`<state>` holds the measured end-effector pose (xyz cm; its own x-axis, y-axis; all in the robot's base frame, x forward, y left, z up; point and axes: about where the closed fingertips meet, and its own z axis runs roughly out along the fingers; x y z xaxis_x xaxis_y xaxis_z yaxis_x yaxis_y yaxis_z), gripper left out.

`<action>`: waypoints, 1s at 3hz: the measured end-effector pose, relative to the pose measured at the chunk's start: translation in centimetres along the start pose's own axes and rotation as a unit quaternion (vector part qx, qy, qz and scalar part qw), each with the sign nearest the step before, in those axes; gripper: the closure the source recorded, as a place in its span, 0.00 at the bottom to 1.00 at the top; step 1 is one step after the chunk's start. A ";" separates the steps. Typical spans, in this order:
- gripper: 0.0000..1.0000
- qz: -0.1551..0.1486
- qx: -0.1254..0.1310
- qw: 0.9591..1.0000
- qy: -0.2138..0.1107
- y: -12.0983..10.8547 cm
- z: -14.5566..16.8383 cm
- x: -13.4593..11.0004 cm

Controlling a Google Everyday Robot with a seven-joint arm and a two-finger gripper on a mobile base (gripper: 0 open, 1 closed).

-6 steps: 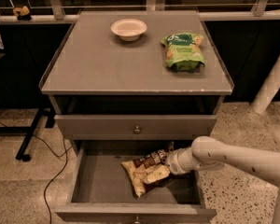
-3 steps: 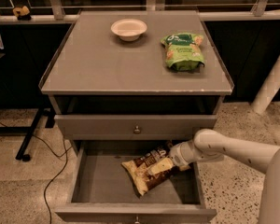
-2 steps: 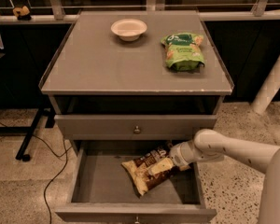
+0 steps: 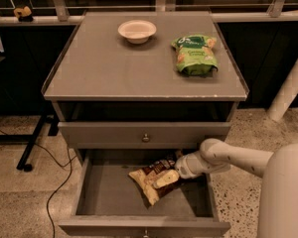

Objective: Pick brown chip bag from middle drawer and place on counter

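Pincer (image 4: 182, 168) is down inside the open middle drawer (image 4: 109, 195), at the right-hand end of the brown chip bag (image 4: 151, 178) and touching it. Cannot tell whether it is apart or clamped on the bag. The bag lies on the drawer floor just left of the pincer, slanted, with its pale end toward the drawer's front edge.

Step in hand, as I judge it: secure the grip, then lift out. The bag is crinkly and will likely sag from an end hold, so get a firm bite on the crimped end. Raise straight up, then draw back clear of the closed drawer front (image 4: 104, 132) directly above the pincer. Snagging under that front or the slab edge is the main risk.

Surface (image 4: 114, 68) is well above the pincer: a grey top with a pale bowl (image 4: 137, 30) far up-left and a green snack bag (image 4: 194, 54) nearly straight above. The bare stretch up-left of the pincer, near the front, looks best for placing.

Room: speckled floor (image 4: 20, 202), black cable (image 4: 54, 182) far left, white post (image 4: 288, 88) up-right.
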<state>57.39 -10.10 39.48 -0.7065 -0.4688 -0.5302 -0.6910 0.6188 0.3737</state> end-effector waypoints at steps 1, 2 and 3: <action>0.00 0.000 0.000 1.000 0.000 0.0 0.0 0.0; 0.19 0.000 0.000 1.000 0.000 0.0 0.0 0.0; 0.42 0.000 0.000 1.000 0.000 0.0 0.0 0.0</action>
<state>57.38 -10.09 39.47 -0.7065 -0.4689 -0.5301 -0.6910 0.6187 0.3738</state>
